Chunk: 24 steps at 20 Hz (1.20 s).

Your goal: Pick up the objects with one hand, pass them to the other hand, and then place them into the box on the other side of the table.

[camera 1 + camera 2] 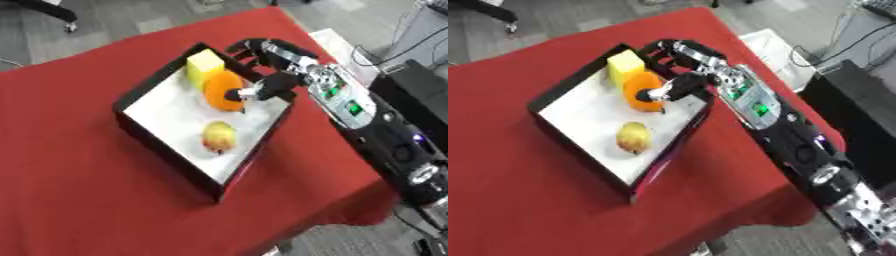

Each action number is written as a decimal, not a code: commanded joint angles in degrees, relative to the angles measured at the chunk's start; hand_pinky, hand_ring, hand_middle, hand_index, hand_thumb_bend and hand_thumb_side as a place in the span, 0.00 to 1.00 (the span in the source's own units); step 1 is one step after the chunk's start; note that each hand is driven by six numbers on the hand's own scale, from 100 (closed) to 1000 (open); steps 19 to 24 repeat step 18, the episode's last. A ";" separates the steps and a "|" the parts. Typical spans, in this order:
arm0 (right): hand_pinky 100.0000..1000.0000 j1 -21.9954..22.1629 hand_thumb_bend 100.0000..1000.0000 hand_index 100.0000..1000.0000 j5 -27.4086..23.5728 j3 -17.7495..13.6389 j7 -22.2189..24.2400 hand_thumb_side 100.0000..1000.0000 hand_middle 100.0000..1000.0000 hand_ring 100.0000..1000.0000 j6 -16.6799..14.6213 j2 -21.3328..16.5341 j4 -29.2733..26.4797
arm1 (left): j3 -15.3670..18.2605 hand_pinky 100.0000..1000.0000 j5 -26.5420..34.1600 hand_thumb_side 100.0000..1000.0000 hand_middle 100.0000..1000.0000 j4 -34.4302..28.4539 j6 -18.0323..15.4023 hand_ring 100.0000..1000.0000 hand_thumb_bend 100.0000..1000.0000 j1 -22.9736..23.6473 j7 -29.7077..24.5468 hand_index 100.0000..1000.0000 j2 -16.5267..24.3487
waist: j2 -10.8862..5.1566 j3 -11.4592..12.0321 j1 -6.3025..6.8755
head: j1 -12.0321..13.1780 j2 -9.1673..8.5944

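A black box (pixel 166 142) with a white floor lies on the red table (pixel 79 190). Inside it are a yellow block (pixel 204 66) at the far corner, an orange (pixel 220 92) next to the block, and a yellow-red apple (pixel 219 137) near the middle. My right hand (pixel 278 75) reaches in over the box's far right corner. Its thumb (pixel 667 91) lies against the front of the orange and its fingers (pixel 677 50) are spread above the box's far wall. The orange sits low, on or just above the box floor. My left hand does not show in either view.
The red cloth covers the table, whose right edge runs just beyond the box. Off that edge are a white sheet (pixel 337 45) on the floor, a black case (pixel 411 80) and cables. The table's near left part is bare cloth.
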 commanded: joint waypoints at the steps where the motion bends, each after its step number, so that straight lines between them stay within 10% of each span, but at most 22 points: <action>1: 0.85 -0.29 0.52 0.92 -1.11 -2.47 -1.88 0.42 0.99 0.95 -1.04 -2.54 -0.24 | 0.87 0.95 0.39 0.61 0.70 -1.20 0.05 0.77 0.00 -0.22 0.25 0.86 1.95 | -2.33 -0.04 0.61 | 0.48 -0.37; 8: 0.85 0.03 0.51 0.91 -4.75 -3.79 -4.66 0.37 0.99 0.95 -0.36 -2.91 -0.88 | 0.97 0.95 0.60 0.61 0.70 -1.37 0.12 0.77 0.00 -0.10 0.25 0.86 1.92 | -2.32 -0.06 0.55 | 0.79 -0.31; 9: 0.85 -0.05 0.24 0.88 -5.07 -3.95 -4.88 0.31 0.97 0.94 -0.30 -2.78 -1.05 | 1.06 0.96 0.68 0.62 0.69 -1.28 0.20 0.77 0.00 0.00 0.29 0.86 1.82 | -2.38 -0.09 0.59 | 1.33 -0.31; 12: 0.84 -0.97 0.49 0.86 -7.21 -7.08 -6.92 0.12 0.95 0.92 -1.81 -0.71 -3.75 | 2.09 0.97 2.36 0.62 0.75 -1.20 1.71 0.76 0.00 1.04 1.26 0.85 1.73 | -2.50 -0.65 0.73 | 4.81 -0.14; 18: 0.85 2.78 0.50 0.89 -12.82 -16.15 -12.52 0.07 1.00 0.94 -3.68 -0.80 -8.37 | 3.10 1.00 7.90 0.69 0.75 -3.90 5.20 0.77 0.00 3.66 1.17 0.87 2.13 | -2.30 -0.56 0.61 | 10.17 0.26; 24: 0.85 2.78 0.50 0.89 -12.82 -16.15 -12.52 0.07 1.00 0.94 -3.68 -0.80 -8.37 | 3.10 1.00 7.90 0.69 0.75 -3.90 5.20 0.77 0.00 3.66 1.17 0.87 2.13 | -2.30 -0.56 0.61 | 10.17 0.26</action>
